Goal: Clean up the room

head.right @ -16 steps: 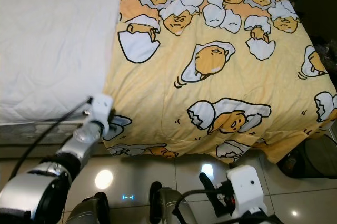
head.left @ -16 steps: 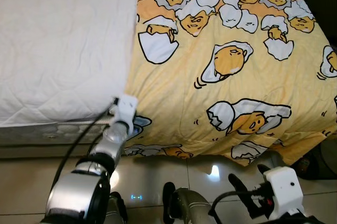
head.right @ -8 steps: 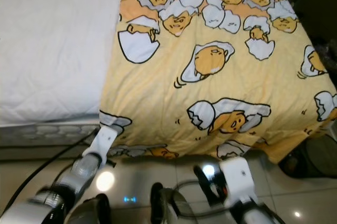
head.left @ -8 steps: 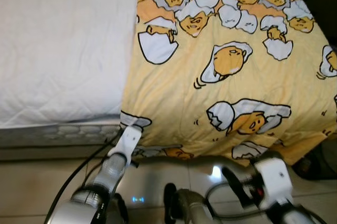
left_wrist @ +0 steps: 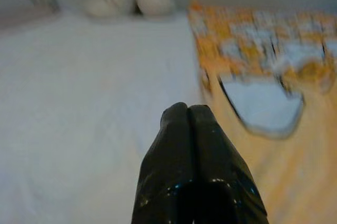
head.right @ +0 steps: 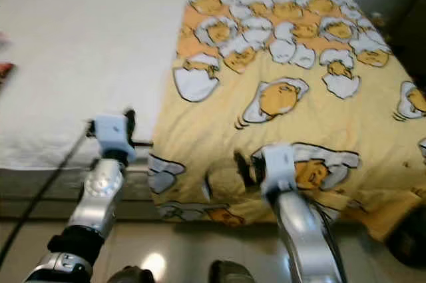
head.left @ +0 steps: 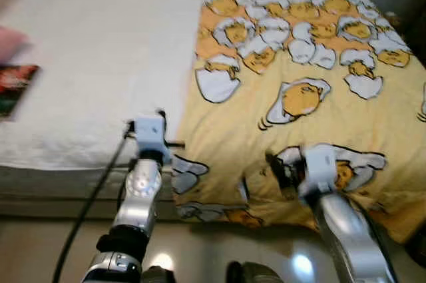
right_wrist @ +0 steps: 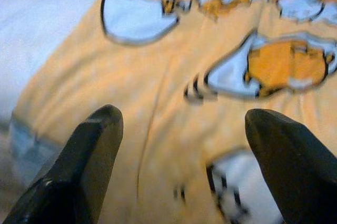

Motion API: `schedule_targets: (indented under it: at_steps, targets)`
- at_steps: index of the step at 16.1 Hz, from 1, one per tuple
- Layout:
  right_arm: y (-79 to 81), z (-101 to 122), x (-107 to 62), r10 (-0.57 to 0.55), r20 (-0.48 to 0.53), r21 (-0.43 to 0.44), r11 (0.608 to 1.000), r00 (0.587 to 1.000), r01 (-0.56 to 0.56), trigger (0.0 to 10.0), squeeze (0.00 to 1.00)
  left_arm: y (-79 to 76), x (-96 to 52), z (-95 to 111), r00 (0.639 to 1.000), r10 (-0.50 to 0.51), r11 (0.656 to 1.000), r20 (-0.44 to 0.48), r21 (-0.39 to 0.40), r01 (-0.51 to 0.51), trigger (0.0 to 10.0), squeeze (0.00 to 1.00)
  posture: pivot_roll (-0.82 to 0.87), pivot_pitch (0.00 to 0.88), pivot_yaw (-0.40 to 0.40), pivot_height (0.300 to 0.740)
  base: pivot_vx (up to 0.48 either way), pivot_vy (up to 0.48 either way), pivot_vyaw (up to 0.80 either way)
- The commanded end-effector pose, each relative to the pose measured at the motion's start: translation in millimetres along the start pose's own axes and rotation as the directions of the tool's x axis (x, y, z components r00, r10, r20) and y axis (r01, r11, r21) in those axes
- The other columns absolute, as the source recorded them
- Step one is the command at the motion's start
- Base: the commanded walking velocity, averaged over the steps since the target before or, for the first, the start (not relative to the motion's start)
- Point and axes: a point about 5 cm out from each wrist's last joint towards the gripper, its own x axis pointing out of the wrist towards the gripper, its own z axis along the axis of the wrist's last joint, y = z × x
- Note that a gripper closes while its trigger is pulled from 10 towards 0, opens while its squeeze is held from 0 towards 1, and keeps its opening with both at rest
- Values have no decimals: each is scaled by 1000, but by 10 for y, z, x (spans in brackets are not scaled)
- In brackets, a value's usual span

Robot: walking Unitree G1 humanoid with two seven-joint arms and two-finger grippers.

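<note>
1. Yellow quilted fabric printed with egg characters, the blanket [head.left: 313, 90] covers the right half of the bed [head.left: 60, 163] and hangs over its near edge towards the tiled floor [head.left: 40, 243]; the bare white mattress cover [head.left: 100, 63] lies beside it on the left.
2. It looks soft, limp and padded, light for its spread, so it should fold and drag rather than lift as one piece. It will likely sag from whatever point is pinched.
3. The best hold, as I judge it, is the near hem or the left near corner [head.left: 183, 176], where a doubled edge gives the fingers something to bite. A pinch in the flat middle would probably slide off.
4. The right gripper [right_wrist: 181, 124] hovers over the blanket near the front edge with its fingers spread wide, holding nothing.
5. The left gripper [left_wrist: 188, 110] is at the blanket's left border, just over the white cover, fingers pressed together and empty.
6. A red and dark flat object [head.left: 16, 86] lies at the far left of the bed; the blur hides what it is.
7. Compared with half a second ago, the left arm has risen, and the right one has moved forward, mostly level, onto the blanket. The head camera has tilted up, showing more of the bed.
</note>
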Motion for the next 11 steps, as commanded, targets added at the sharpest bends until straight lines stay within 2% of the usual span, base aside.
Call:
schedule_targets:
  at_steps: [1, 3, 4, 5, 6, 8, 11]
  targets:
    - [-56, 2, 61, -46, 8, -3, 999, 999, 46, 10000, 0, 2, 6, 30, 1000, -11, 1000, 5, 10, 11, 10000, 0, -32, 0, -10, 740, 0, 0, 0]
    - [-33, 64, 180, -50, 48, -10, 999, 998, 50, 10000, 0, 21, 9, 23, 1000, -1, 1000, -19, -4, 1, 10000, 0, -31, 0, 4, 740, 0, 0, 0]
    - [-52, 100, 187, -70, 73, -6, 997, 995, 71, 10000, 0, 18, -25, 8, 999, 9, 1000, -43, -3, -9, 10000, 1000, -34, 0, 5, 740, 0, 0, 0]
    - [-72, 116, 181, -88, 87, 9, 996, 992, 88, 10000, 275, 7, -49, -20, 997, -1, 1000, -71, -2, 1, 10000, 1000, -35, 0, 7, 740, 0, 0, 0]
    - [-76, 87, 161, -77, 93, 5, 997, 993, 77, 10000, 1000, -23, -131, -71, 994, -65, 998, -90, 22, 67, 10000, 1000, -39, 0, 8, 740, 0, 0, 0]
    - [-75, 22, 155, -71, 78, 3, 997, 994, 71, 10000, 1000, -13, -164, -142, 988, -84, 995, -133, 37, 90, 10000, 1000, -43, 0, 10, 740, 0, 0, 0]
    - [-70, -2, 214, -78, 83, -8, 997, 994, 79, 10000, 1000, -37, -78, -127, 987, -99, 994, -126, 28, 103, 10000, 1000, -48, 0, 7, 740, 0, 0, 0]
